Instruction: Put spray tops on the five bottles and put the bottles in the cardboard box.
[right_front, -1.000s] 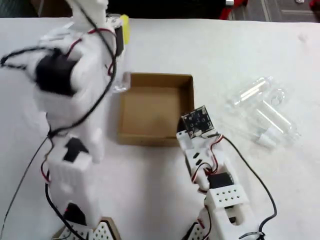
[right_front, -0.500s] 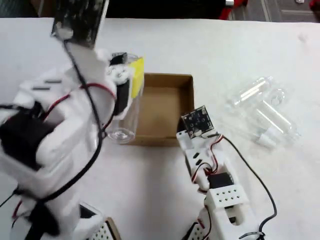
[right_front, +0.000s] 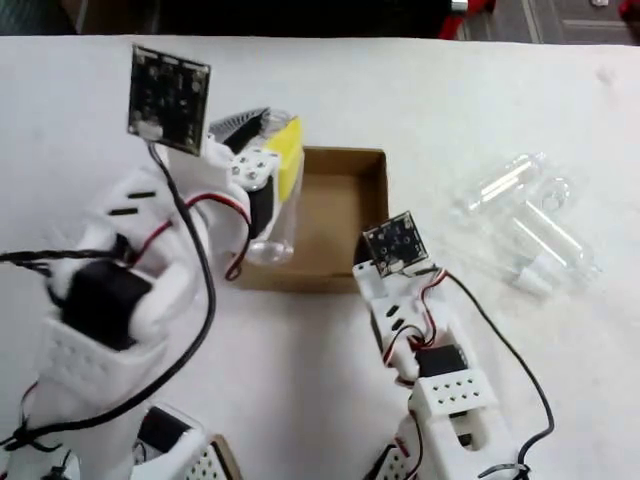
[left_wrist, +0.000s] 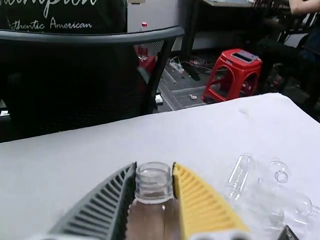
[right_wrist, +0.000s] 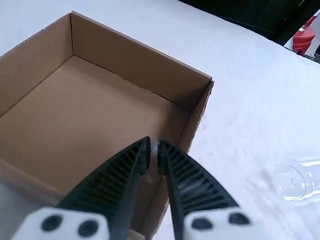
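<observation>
My left gripper (right_front: 266, 128) is shut on a clear bottle (right_front: 274, 238) with no top, held over the left edge of the cardboard box (right_front: 345, 158). In the left wrist view the bottle's open neck (left_wrist: 153, 184) sits between the grey and yellow fingers of the left gripper (left_wrist: 154, 169). My right gripper (right_wrist: 154, 149) hangs at the near right corner of the box (right_wrist: 135, 57), its jaws nearly together. More clear bottles (right_front: 520, 212) and a white spray top (right_front: 533, 282) lie on the table to the right.
The loose bottles (left_wrist: 241, 172) lie close together, well to the right of the box. A black chair (left_wrist: 75, 75) and a red stool (left_wrist: 235, 72) stand beyond the table's far edge. The arms' bases occupy the front edge.
My left arm has moved and lowered with the bottle, from near the box's far left corner to over the box's left edge. The right arm has kept still.
</observation>
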